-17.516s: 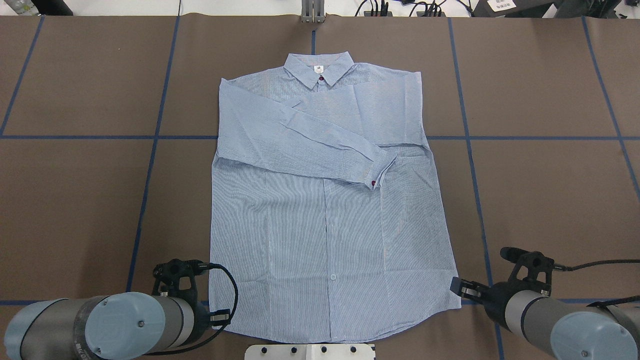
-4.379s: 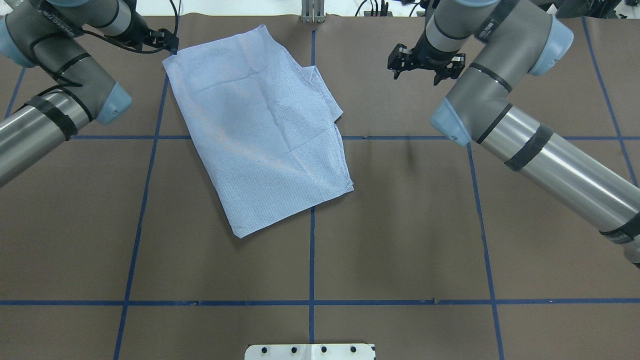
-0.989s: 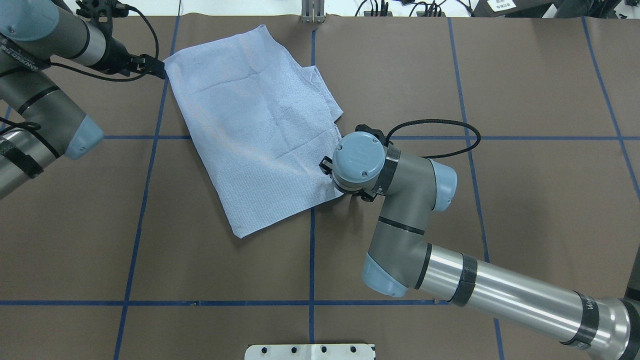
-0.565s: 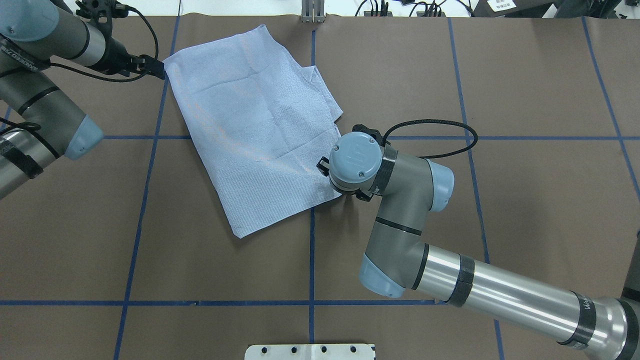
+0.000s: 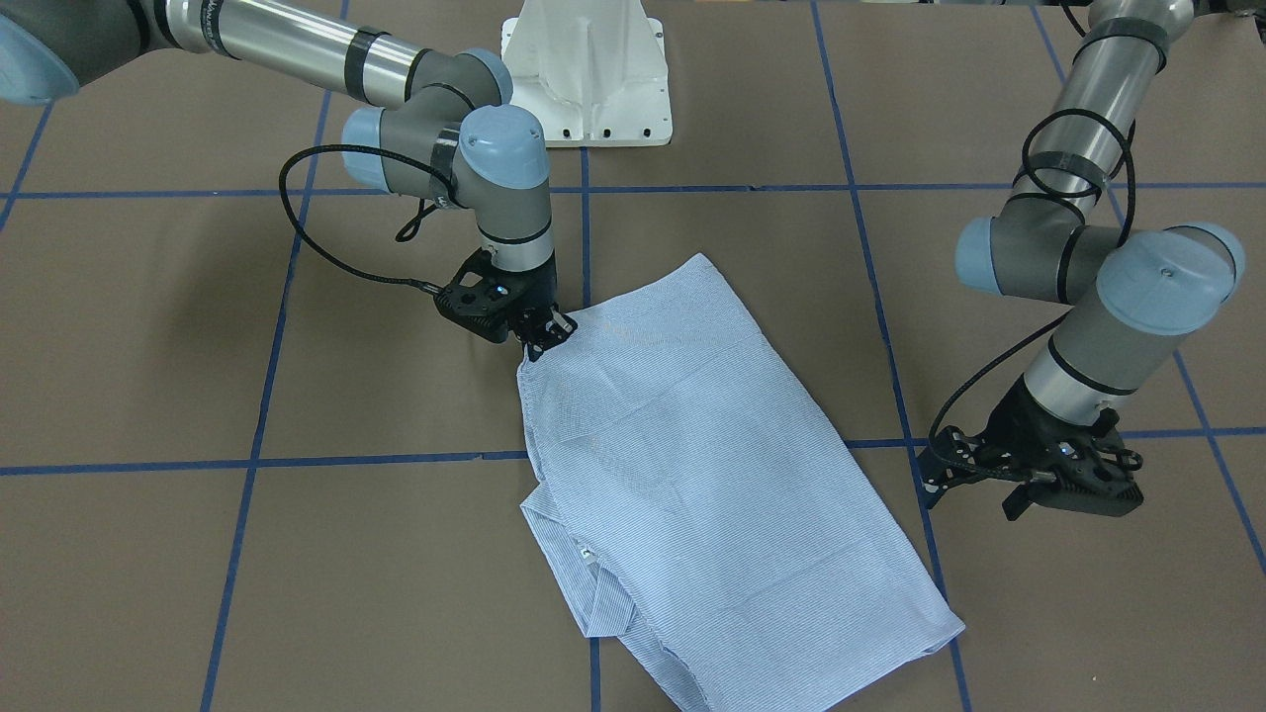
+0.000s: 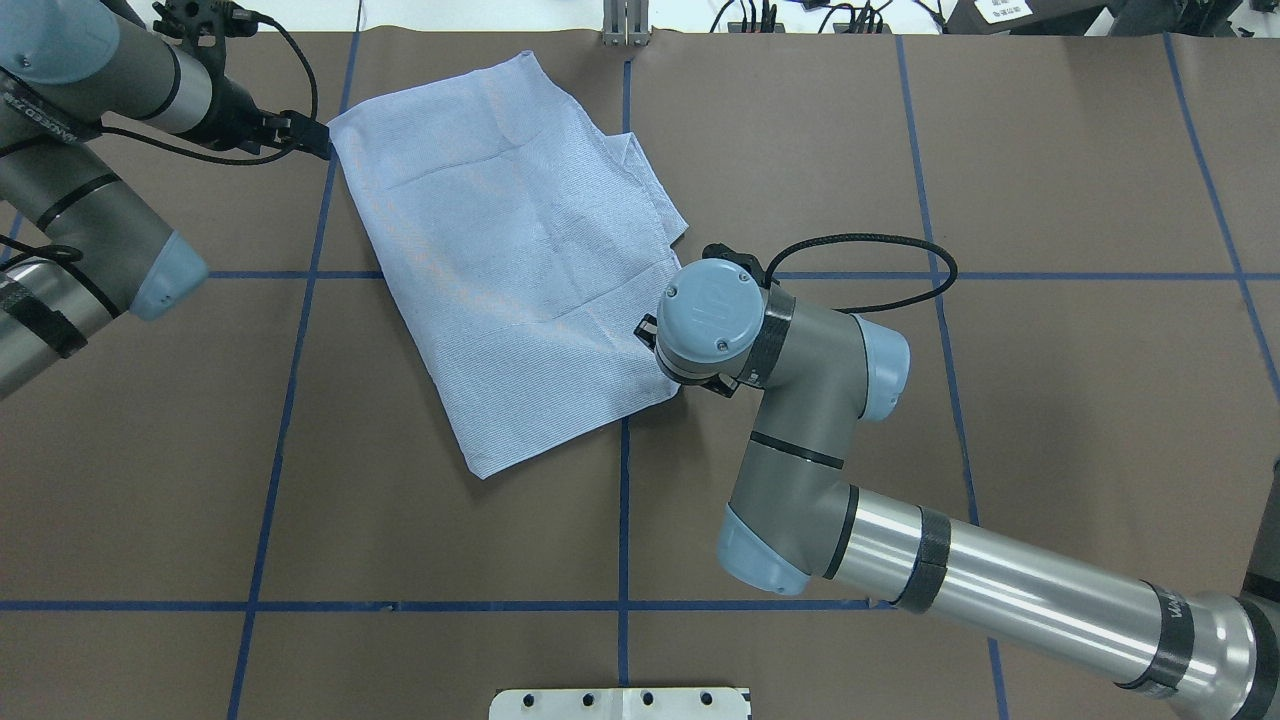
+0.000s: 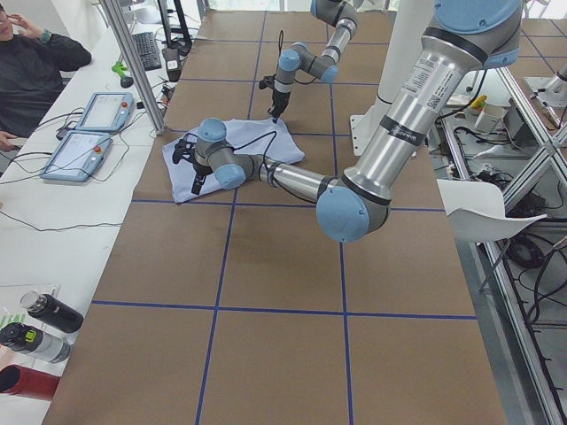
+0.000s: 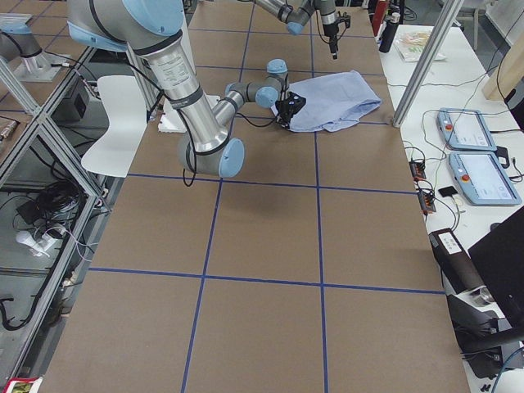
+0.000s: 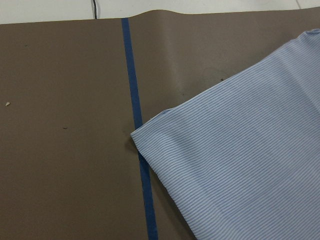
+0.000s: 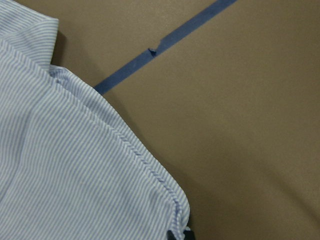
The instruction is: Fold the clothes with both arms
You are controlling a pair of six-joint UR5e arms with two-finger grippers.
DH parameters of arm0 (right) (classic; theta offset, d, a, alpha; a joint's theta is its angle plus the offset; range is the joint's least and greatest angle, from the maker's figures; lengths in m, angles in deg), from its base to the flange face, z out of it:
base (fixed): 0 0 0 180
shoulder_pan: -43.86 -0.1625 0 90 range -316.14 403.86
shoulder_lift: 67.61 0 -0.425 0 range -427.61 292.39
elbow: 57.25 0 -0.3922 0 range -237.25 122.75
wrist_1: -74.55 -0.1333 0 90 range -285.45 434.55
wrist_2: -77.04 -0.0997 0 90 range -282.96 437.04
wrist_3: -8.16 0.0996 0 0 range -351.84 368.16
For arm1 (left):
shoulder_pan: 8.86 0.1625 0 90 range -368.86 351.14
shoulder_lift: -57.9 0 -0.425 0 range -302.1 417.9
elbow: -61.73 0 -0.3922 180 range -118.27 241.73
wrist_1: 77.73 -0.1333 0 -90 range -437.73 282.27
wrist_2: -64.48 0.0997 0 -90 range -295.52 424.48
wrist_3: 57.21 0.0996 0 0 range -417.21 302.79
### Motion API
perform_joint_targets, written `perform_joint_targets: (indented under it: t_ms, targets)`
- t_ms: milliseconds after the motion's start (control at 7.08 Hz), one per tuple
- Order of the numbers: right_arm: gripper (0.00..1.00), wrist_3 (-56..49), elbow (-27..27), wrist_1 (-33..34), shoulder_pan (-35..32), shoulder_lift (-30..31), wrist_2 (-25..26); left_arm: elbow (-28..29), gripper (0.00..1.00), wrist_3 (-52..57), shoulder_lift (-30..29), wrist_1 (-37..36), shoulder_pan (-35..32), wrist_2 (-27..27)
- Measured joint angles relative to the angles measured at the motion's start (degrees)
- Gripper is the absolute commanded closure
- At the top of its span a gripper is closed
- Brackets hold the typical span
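The light blue striped shirt lies folded over and askew on the brown table, its collar edge peeking out. My right gripper is shut on the shirt's near right corner. The overhead view hides that gripper under the right arm's wrist, while the right wrist view shows the pinched hem. My left gripper hovers open just beside the far left corner, off the cloth. That corner lies flat on the table in the left wrist view.
Blue tape lines grid the table. The white pedestal base stands at the robot's edge. In the exterior left view a seated person, two pendants and bottles are on a side desk.
The spread shirt has been folded in half. My right arm came down from the far side onto the near right corner, and has just pinched it. The left arm opened its gripper and rose.
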Motion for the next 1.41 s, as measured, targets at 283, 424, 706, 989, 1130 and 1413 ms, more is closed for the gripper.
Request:
perform_joint_targets:
  t_ms: [283, 424, 706, 989, 1130, 1413]
  targets:
    - [1.0, 1.0, -6.7, 3.1, -0.4, 2.1, -0.1, -1.0, 0.0, -0.9, 0.1, 0.0, 0.2, -0.3]
    - [1.0, 2.6, -11.2, 4.2, 0.4, 4.3, 0.1, -2.8, 0.0, -2.1, 0.8, 0.0, 0.9, -0.9]
    - [1.0, 6.4, -17.5, 8.0, 3.8, 6.1, 2.6, -12.3, 0.0, -9.0, 5.8, 0.1, 5.7, -1.8]
    - [1.0, 8.1, -21.0, 11.6, 6.0, 6.2, 4.5, -27.2, 0.0, -24.7, 13.8, 0.1, 16.8, 0.3]
    - [1.0, 8.2, -21.5, 12.2, 6.3, 6.1, 4.9, -32.3, 0.0, -33.2, 16.7, 0.1, 23.9, 4.9]
    - [1.0, 8.2, -21.7, 12.5, 6.4, 6.0, 5.2, -35.2, 0.03, -44.6, 18.5, 0.0, 33.5, 12.4]
